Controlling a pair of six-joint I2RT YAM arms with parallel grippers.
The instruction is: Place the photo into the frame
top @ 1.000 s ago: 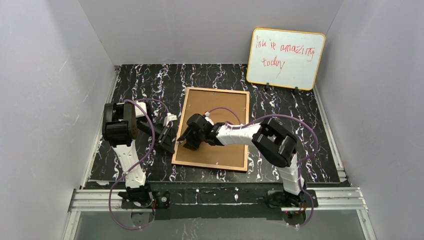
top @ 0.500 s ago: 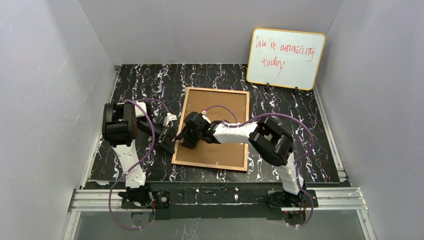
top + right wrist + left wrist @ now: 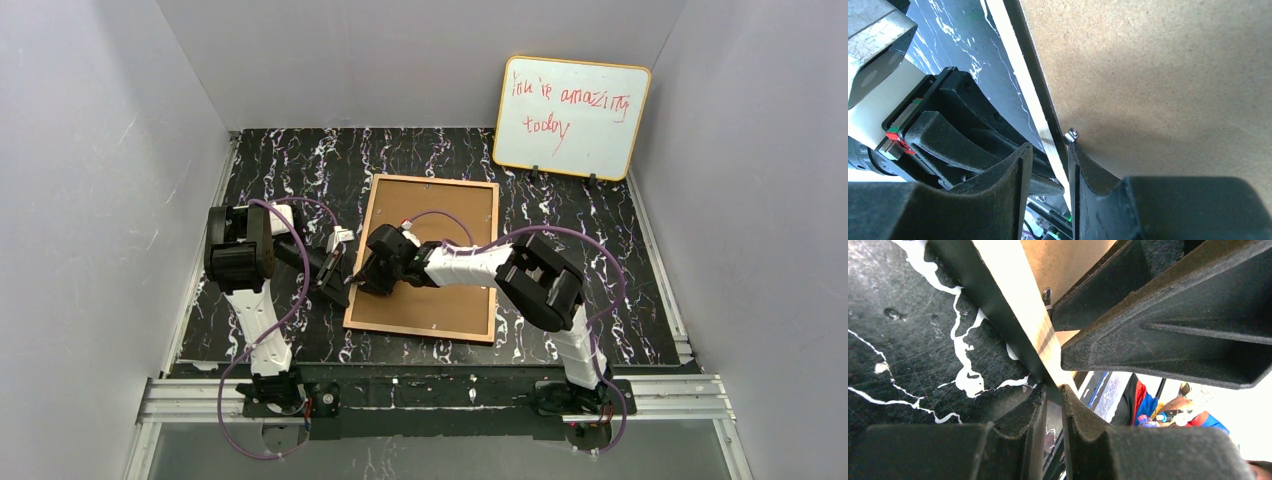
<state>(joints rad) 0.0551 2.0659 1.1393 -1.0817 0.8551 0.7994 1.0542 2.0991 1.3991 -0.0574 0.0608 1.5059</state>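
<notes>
An orange-edged rectangular whiteboard stands at the far right of the black, white-veined worktop, against the back wall, and carries two lines of red handwriting. The upper line reads roughly "You're amazing", its first word loosely formed. The lower line reads "today".

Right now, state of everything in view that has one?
frame: lying tan back up.
backing panel: seated in the frame.
photo: not visible.
left gripper: fingers shut on the frame's left rail.
right gripper: fingers astride that rail by a metal tab; grip unclear.
whiteboard: upright at the back wall, red writing on it.
</notes>
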